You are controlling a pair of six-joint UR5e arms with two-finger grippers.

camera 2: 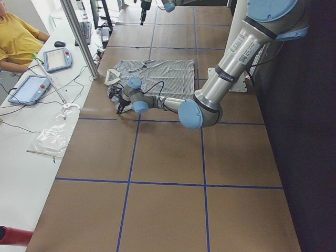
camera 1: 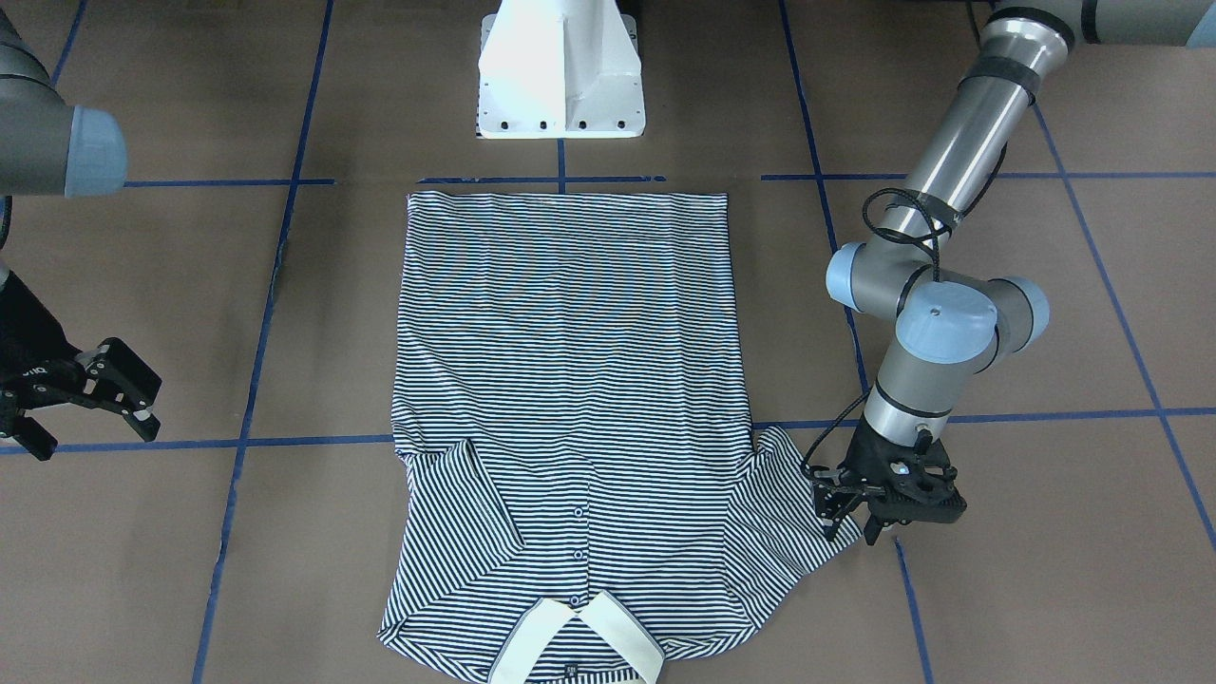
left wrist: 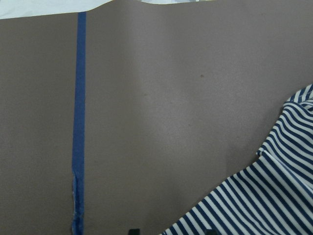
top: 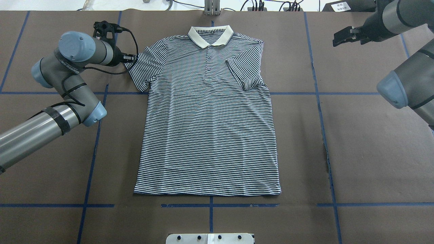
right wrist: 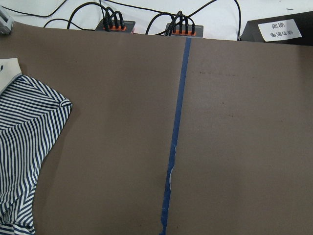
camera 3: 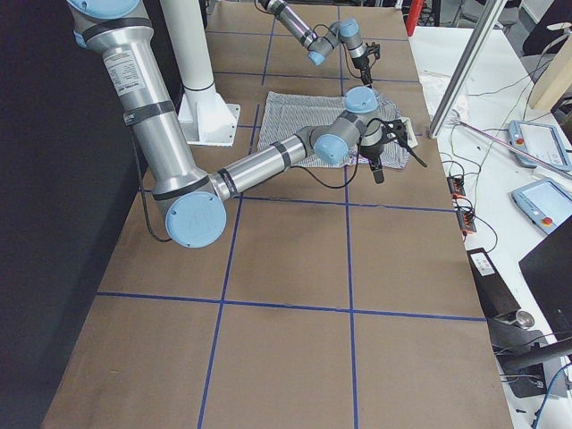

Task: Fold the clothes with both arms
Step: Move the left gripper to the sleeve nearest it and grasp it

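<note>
**A:** Where is the shirt [top: 206, 135], and how do its edges run?

**B:** I read the clock from overhead, with 12 o'clock away from the robot. The shirt lies flat and buttons-up in the middle of the table [top: 366, 152], with the collar [top: 198, 38] at 12 and the hem [top: 206, 194] at 6. The hem is straight and stops just short of one of the blue tape lines [top: 220, 205]. Both side edges run fairly straight and flare a little toward 6.

**A:** Sleeves?

**B:** The left sleeve [top: 144, 73], at 10 o'clock, is spread out on the paper. The right sleeve [top: 244, 73], at 1 o'clock, is folded inward over the chest, so that side ends in a plain edge.

**A:** The tools?

**B:** The left gripper [camera 1: 852, 532] is down at the outer edge of the 10 o'clock sleeve with its jaws apart. In its wrist view one fingertip [left wrist: 133, 230] shows over bare paper and the other over stripes. I cannot tell whether it touches the cloth. The right gripper [camera 1: 95, 437] is at 2 o'clock, well apart from the shirt, with its jaws spread wide and holding nothing.

**A:** Room to move?

**B:** At 3 o'clock there is broad bare paper, crossed only by tape lines. At 9 the left arm [top: 34, 128] reaches across the space. At 12 the collar is near the table's edge, with cables [right wrist: 113, 17] just beyond it. At 6 the white base [top: 210, 238] stands beyond the hem.
</note>
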